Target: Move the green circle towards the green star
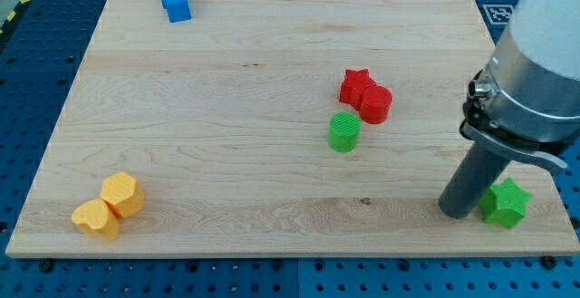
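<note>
Resting on the tabletop (227, 108) near the view's bottom right, my tip (458, 213) sits just beside the green star (505, 204), on its left. No fingers here (only a plain rod), so nothing spreads or pinches. The green circle (343, 132) stands well apart, up and left of my tip, just below the red star (356, 85) and red circle (376, 104).

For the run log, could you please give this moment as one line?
my tip: beside green star, its left | green circle: untouched, mid-board, below red star | push: not begun
</note>
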{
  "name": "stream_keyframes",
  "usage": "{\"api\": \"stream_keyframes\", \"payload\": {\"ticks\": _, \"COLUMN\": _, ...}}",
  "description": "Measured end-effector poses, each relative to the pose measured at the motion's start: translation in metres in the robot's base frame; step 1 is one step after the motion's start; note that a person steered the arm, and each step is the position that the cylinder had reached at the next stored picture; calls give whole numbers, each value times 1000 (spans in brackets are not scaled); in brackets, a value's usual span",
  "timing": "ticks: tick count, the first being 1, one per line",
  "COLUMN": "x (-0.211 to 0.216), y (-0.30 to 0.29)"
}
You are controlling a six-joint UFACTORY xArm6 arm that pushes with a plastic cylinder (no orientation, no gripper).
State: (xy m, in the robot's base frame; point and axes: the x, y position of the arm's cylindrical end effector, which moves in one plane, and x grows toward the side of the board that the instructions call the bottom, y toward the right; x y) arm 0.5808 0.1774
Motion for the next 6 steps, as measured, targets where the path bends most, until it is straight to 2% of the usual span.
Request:
{"api": "stream_keyframes", "payload": {"ticks": 3, "x": 0, "y": 41}}
{"api": "stream_keyframes", "payload": {"ticks": 4, "x": 0, "y": 38}}
{"api": "stream_keyframes", "payload": {"ticks": 6, "x": -8, "y": -54}}
